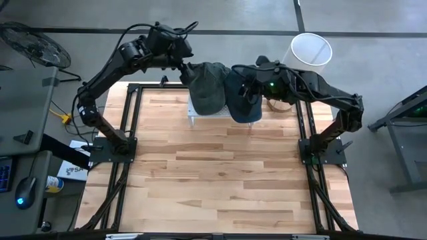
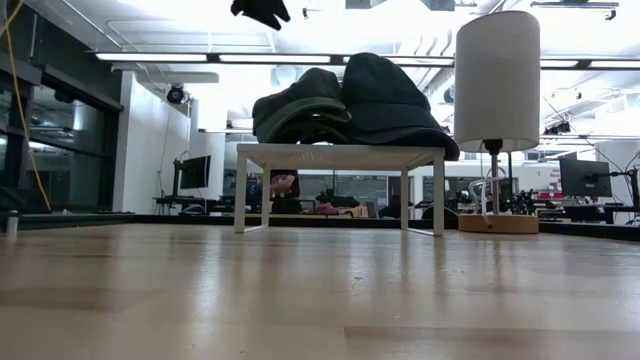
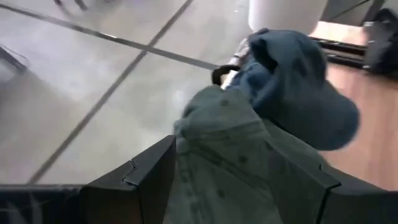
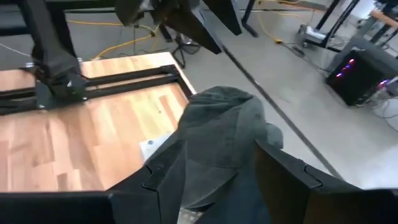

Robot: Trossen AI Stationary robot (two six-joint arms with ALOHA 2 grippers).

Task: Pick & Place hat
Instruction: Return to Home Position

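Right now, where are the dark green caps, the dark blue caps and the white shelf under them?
dark green caps (image 1: 208, 87), high view, on the crown of the top cap.
dark blue caps (image 2: 390, 95), low view, on the crown.
white shelf (image 2: 340, 151), low view, on the front edge of its top.

Bright, even ceiling light; caps backlit at desk level.

From above, the wooden desk (image 1: 220, 167) is evenly lit and its shadows are soft and faint. In the low view, the ceiling light strips (image 2: 300, 57) burn out to plain white. Against them, the dark green caps (image 2: 300, 110) and dark blue caps (image 2: 390, 95) on the shelf (image 2: 340, 152) are close to silhouettes, and the near desk surface carries a pale sheen. In the left wrist view, the grey floor (image 3: 81, 87) has a broad, washed-out glare. The right wrist view is dimmer, and the cap folds there sink to near black.
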